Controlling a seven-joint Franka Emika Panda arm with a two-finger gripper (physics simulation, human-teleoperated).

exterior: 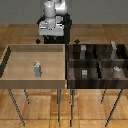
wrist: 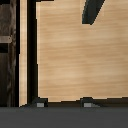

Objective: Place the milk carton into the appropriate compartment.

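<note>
The white Panda arm [exterior: 51, 12] stands at the upper centre of the exterior view, folded compactly above its dark base, its wrist and claw [exterior: 50, 36] hanging low in front of it. In the wrist view, two grey fingertips [wrist: 39, 104] peek up from the lower edge of the frame, set well apart with nothing between them.

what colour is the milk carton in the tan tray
Grey-white, darker grey on its shaded side. The milk carton shows best in the exterior view.
</note>
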